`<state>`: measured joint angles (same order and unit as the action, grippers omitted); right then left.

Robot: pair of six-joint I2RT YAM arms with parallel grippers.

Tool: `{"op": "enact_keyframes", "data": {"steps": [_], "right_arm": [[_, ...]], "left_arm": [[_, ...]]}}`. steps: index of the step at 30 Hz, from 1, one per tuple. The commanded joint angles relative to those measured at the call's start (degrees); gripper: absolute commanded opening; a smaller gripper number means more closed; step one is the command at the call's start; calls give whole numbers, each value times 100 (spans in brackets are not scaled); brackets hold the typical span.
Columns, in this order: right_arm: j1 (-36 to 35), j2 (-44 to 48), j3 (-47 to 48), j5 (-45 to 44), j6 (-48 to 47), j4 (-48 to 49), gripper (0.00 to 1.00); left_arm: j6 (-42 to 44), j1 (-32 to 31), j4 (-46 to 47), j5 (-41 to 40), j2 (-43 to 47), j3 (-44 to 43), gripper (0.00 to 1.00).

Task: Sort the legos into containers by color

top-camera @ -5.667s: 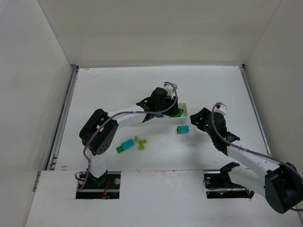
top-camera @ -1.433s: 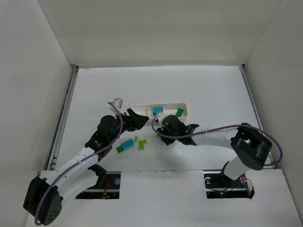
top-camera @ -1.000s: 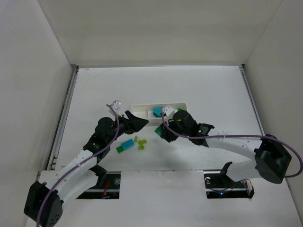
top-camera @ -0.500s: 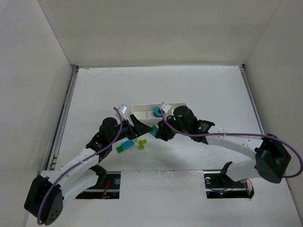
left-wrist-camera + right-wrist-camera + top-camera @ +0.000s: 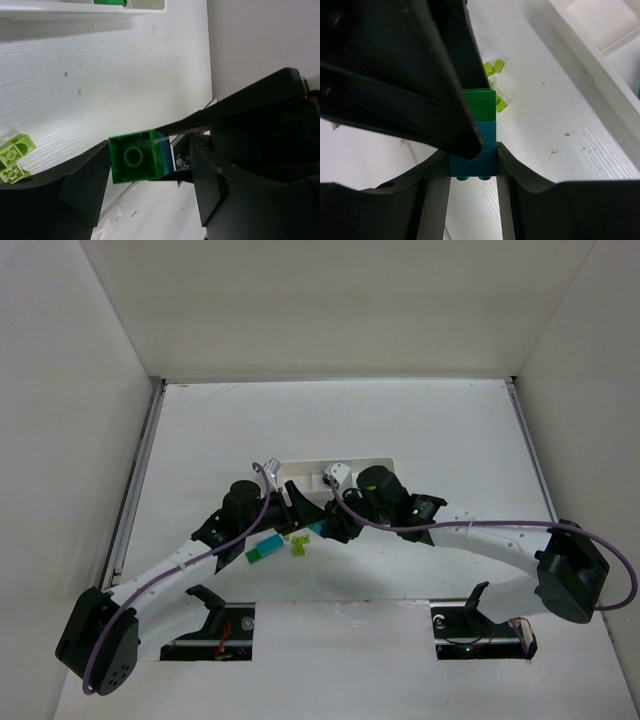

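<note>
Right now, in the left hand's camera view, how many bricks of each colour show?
Green bricks: 2, one held, one in the tray
Yellow-green bricks: 2
Blue brick: 1 seen, behind the held green
Total: 5

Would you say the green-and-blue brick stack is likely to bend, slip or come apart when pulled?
The stack looks like hard moulded plastic, so probably stiff. Its glossy flat sides may slip in the jaws. The visible green-blue seam is where it would likely split.

White table (image 5: 450, 430) carries tray (image 5: 386, 470) and loose legos (image 5: 298, 544).
</note>
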<state>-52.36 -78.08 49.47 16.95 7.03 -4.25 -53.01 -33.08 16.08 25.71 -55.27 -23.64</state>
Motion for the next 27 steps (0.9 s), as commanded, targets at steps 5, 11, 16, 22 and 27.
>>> {"op": "enact_keyframes", "data": {"steps": [5, 11, 16, 22, 27], "right_arm": [[-130, -23, 282, -43, -140, 74, 35], [-130, -14, 273, -130, -193, 74, 36], [-112, -14, 265, -227, -211, 117, 36], [-121, 153, 124, -385, -184, 354, 45], [-68, 574, -271, -473, -114, 794, 71]], "left_arm": [[72, -27, 212, -23, -72, -290, 49], [72, -80, 221, -23, -125, -264, 38], [89, -71, 317, -31, -99, -255, 21], [-130, 113, 677, -31, 16, -124, 14], [-314, 455, 853, -31, 261, -44, 12]]}}
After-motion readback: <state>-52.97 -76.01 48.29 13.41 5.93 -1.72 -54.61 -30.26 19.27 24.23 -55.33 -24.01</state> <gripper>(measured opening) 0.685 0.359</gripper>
